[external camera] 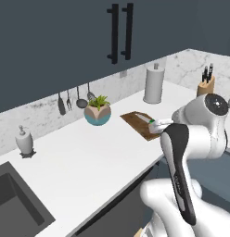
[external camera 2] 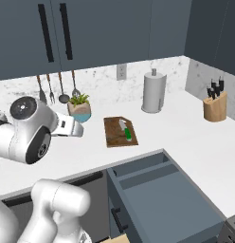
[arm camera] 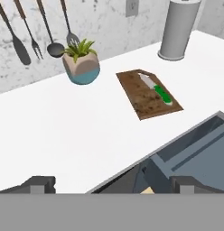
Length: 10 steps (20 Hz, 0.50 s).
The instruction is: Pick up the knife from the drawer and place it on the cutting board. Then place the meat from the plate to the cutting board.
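The knife (arm camera: 158, 90), with its green handle and short silver blade, lies on the dark brown cutting board (arm camera: 143, 97) at the counter's front edge; both also show in the right base view as knife (external camera 2: 126, 131) on board (external camera 2: 113, 133). The drawer (external camera 2: 162, 190) below the counter stands pulled out, and what shows of its inside is bare. My gripper (arm camera: 113, 185) hangs above the counter, left of the board and in front of it. It is open, fingertips (arm camera: 39, 184) wide apart with nothing between them. The meat and the plate are out of view.
A potted plant (arm camera: 81, 65) stands left of the board and a paper towel roll (arm camera: 178, 29) behind it to the right. Utensils (arm camera: 23, 31) hang on the marble backsplash. A knife block (external camera 2: 214, 107) is far right; a soap dispenser (external camera: 25, 141) and sink (external camera: 15, 203) far left.
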### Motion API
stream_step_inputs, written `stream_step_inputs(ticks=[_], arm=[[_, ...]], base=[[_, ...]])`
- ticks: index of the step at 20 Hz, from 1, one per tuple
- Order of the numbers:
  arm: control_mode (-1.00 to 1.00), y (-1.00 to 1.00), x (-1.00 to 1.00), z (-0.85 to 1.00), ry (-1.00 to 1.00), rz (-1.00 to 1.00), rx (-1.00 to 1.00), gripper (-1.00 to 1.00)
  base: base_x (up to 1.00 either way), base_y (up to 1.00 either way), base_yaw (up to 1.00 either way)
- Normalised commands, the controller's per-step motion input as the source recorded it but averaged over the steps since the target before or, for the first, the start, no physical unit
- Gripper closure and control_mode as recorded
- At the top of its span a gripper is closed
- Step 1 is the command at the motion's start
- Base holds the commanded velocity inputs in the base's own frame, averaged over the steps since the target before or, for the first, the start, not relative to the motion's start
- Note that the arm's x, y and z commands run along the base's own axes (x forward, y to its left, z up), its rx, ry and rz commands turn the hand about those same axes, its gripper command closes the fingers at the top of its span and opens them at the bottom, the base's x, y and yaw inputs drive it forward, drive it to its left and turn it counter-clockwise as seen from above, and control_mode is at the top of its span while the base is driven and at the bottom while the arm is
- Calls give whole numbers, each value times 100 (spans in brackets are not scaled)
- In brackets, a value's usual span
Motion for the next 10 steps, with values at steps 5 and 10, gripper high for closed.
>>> stream_step_inputs(ticks=[5, 10], arm=[[-100, 25, -50, 73, -5, 0, 0, -100], [100, 12, -45, 34, -5, 0, 0, -100]], base=[[0, 0, 0], [-17, 3, 0]])
